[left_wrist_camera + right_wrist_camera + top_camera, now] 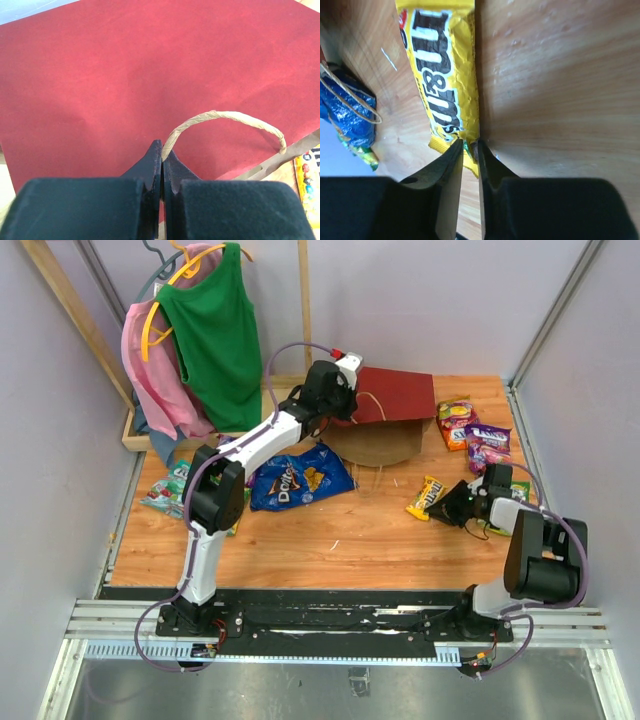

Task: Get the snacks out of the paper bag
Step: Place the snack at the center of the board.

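While the left claw (161, 148) clamps the twisted cord handle (225, 117), the right claw (466, 145) gapes slightly; its tips straddle a crinkled yellow bar (442, 75). The paper bag (125, 75) is matte red.

The bench (330, 540) under my arms was orange-brown wood with a plain grain. A big blue Doritos bag (298, 478) lay flat left of its middle. Nearer the left edge lay some teal and green packets (165, 490), partly hidden by my left arm. On the right a yellow packet (427, 496) lay flat, one corner between the slightly parted tips of my right pincer (455, 506). Farther back on that side lay a purple candy bag (488, 447), touching a purple-and-orange packet (456, 420). The red paper bag (395, 397) was at the far edge, its brown mouth toward me. A wooden rack (135, 435) stood at the far left corner. A small pale scrap (334, 544) lay near the middle.
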Controlling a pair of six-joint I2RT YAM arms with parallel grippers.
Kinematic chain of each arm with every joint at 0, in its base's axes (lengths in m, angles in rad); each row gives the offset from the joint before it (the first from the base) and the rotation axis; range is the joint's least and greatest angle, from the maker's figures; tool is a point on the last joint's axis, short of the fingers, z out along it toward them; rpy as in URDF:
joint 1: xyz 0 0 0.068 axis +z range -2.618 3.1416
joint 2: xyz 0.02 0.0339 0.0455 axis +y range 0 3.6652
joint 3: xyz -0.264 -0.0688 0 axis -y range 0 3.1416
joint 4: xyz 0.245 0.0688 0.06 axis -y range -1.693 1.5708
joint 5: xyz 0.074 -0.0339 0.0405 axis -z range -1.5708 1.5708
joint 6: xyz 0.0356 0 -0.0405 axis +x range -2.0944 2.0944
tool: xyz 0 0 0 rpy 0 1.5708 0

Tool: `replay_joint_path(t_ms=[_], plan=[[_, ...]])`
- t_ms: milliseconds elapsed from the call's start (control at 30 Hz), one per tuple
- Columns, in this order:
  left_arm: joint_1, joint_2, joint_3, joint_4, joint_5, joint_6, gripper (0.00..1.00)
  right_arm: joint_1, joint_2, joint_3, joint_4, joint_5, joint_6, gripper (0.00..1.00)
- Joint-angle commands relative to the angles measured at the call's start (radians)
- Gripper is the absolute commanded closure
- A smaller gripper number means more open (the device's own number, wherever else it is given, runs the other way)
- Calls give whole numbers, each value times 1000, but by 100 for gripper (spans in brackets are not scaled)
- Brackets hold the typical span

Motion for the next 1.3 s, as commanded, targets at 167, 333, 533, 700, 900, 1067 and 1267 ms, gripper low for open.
replay_joint_path(t_ms=[167, 333, 533, 700, 900, 1067, 1267], plan=[[14, -51, -7, 20, -1, 8, 99, -1, -225, 87, -205, 319, -181, 37], [14, -51, 1, 18, 3, -3, 100, 180, -305, 131, -246, 533, -250, 46], [14, -44, 13, 9, -6, -17, 99, 369, -224, 144, -152, 560, -234, 67], [15, -49, 10, 0, -12, -19, 99, 421, -155, 146, -105, 546, -196, 79], [16, -52, 3, 6, -12, -24, 99, 421, -133, 109, -88, 595, -200, 83], [16, -55, -1, 7, -16, -25, 99, 367, -80, 106, -69, 570, -231, 83], [16, -63, -14, 8, -35, -20, 100, 316, 4, 130, -71, 540, -268, 83]])
